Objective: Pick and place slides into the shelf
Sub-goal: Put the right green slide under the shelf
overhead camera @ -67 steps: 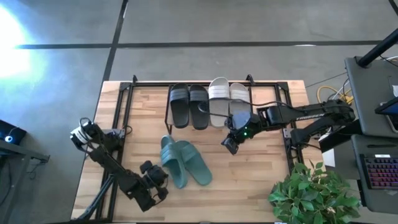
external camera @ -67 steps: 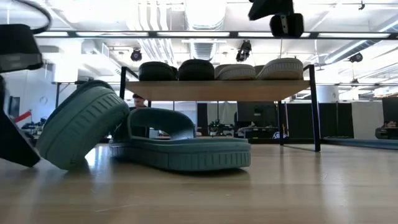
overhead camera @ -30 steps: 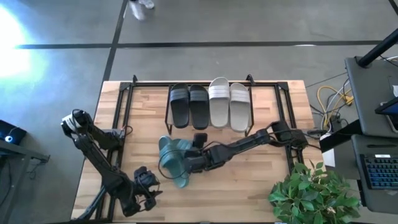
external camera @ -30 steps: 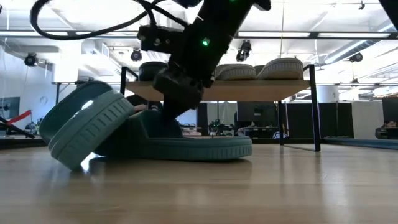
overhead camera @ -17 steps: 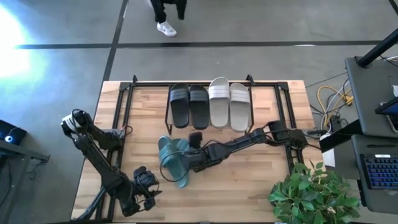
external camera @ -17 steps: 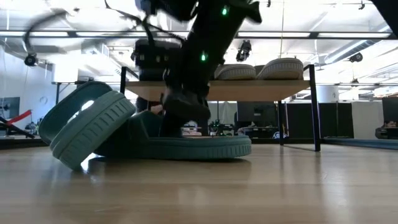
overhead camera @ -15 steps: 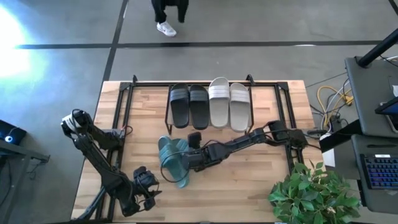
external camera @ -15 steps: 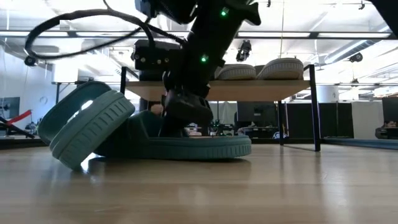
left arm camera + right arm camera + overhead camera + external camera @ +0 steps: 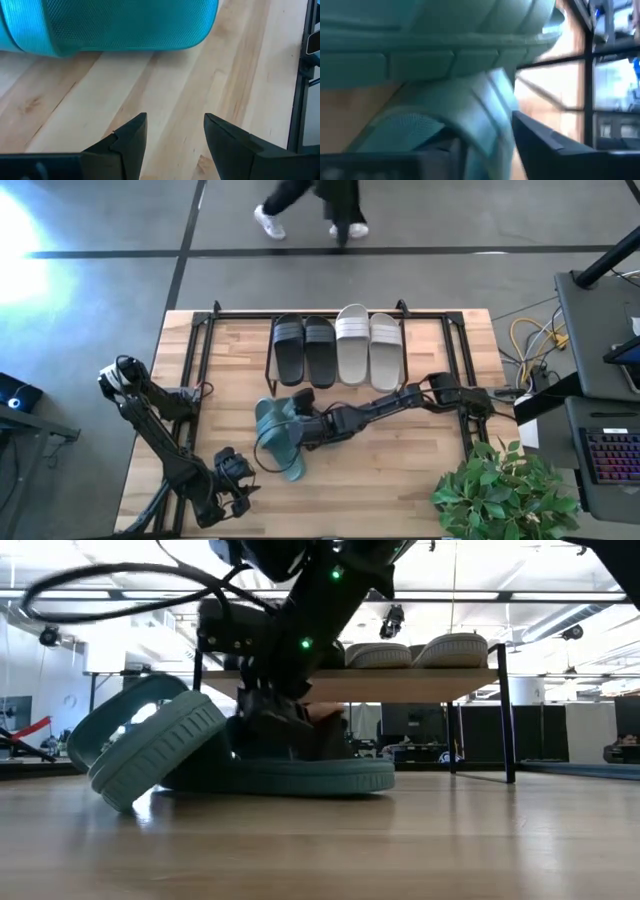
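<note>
Two teal slides lie in the middle of the table. One lies flat on its sole [image 9: 330, 776]. The other [image 9: 150, 745] leans tilted against its left end, tread outward. My right gripper [image 9: 300, 425] reaches in from the table's right and is closing on the flat slide's strap [image 9: 487, 107]. My left gripper [image 9: 235, 482] is open and empty near the front left, and its wrist view shows a teal slide [image 9: 125, 25] ahead. The black pair [image 9: 303, 350] and the white pair [image 9: 368, 350] rest on the shelf [image 9: 350, 685]. My right gripper has the flat teal slide's strap [image 9: 490, 120] between its two fingers; one finger [image 9: 440, 152] is on the footbed side, the other [image 9: 545, 142] outside. The fingers slant down from the table's right. The slide's sole stays on the table [image 9: 300, 780].
The shelf's thin black legs [image 9: 505, 720] stand behind the teal slides. A larger black frame [image 9: 200, 340] runs along the table's left and far sides. A potted plant [image 9: 500, 490] stands at the front right corner. A person walks on the floor beyond the table [image 9: 310, 205].
My right gripper has gone down and toward the table's left, onto the flat teal slide's strap. That slide has slid a little toward the left, and the leaning slide has tipped a bit lower. The person has walked along the far floor.
</note>
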